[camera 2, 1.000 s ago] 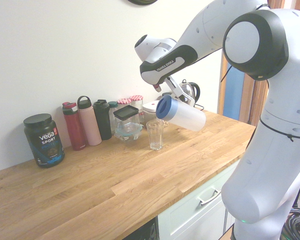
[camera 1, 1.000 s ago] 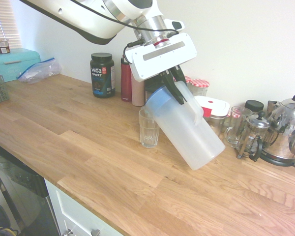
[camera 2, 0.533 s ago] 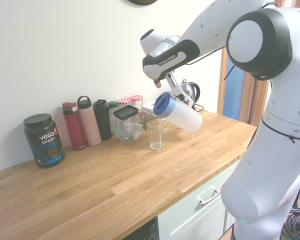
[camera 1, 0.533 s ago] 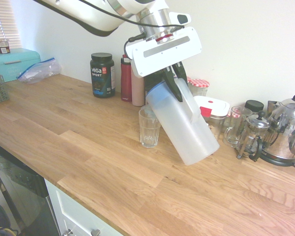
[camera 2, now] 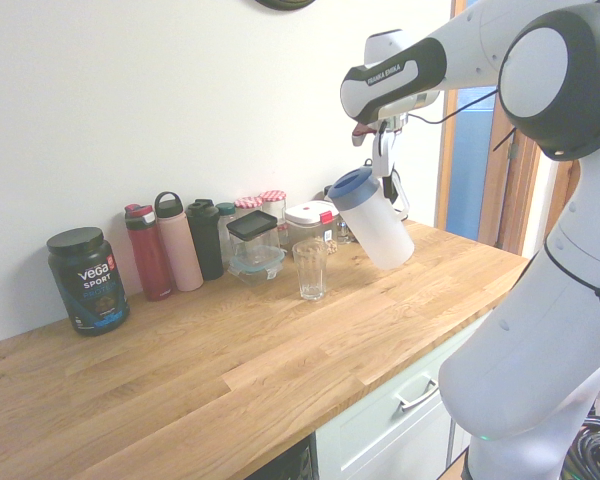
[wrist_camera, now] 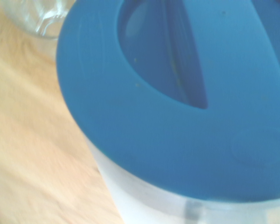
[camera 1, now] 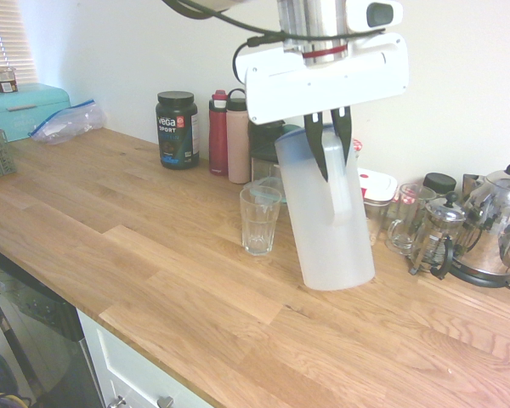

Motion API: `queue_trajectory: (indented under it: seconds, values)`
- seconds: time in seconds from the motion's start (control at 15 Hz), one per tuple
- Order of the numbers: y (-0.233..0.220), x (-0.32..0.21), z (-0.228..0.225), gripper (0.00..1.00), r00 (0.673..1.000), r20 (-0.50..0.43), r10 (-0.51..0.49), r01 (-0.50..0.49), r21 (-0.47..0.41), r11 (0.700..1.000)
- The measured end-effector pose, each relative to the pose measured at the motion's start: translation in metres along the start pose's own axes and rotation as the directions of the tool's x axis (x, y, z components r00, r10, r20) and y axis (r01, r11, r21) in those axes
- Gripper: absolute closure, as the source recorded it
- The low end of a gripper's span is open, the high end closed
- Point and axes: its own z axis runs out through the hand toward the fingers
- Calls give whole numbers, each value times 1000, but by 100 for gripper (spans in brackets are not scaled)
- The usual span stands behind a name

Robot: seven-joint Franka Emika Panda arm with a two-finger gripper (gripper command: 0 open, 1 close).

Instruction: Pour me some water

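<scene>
In the first exterior view, the gripper [camera 1: 330,174] is clamped on the handle of the tilted pitcher [camera 1: 327,221], beside the drinking glass [camera 1: 259,221]. Whether either holds water is hard to tell. The pitcher partly hides the white-lidded container [camera 1: 376,187]. Behind stand the pink bottle [camera 1: 238,140], red bottle [camera 1: 218,136] and Vega Sport tub [camera 1: 178,132]; the kettle [camera 1: 493,225] is cut off.

ok so the pitcher [camera 1: 327,221] is frosty white with a solid blue lid [wrist_camera: 177,154], and the counter [camera 1: 153,246] is honey-brown with a plank-patterned wood grain. One bottle [camera 2: 148,254] is red, its neighbor bottle [camera 2: 179,245] pale pink. Some jar lids [camera 2: 272,196] have red-and-white checks, and the storage box [camera 1: 30,110] is turquoise.
</scene>
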Motion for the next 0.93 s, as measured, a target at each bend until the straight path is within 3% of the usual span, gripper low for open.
queue_trajectory:
  seconds: [0.2, 0.47, 0.73, 0.93]
  values:
    - [-17, -6, 14, 100, 988, -7, 157, -156, 67, 985]
    - [-34, -19, 10, 100, 938, -59, 341, -331, 131, 934]
    - [-48, -70, -7, 100, 855, -120, 504, -481, 179, 858]
    - [-58, -111, -29, 100, 772, -187, 608, -573, 211, 792]
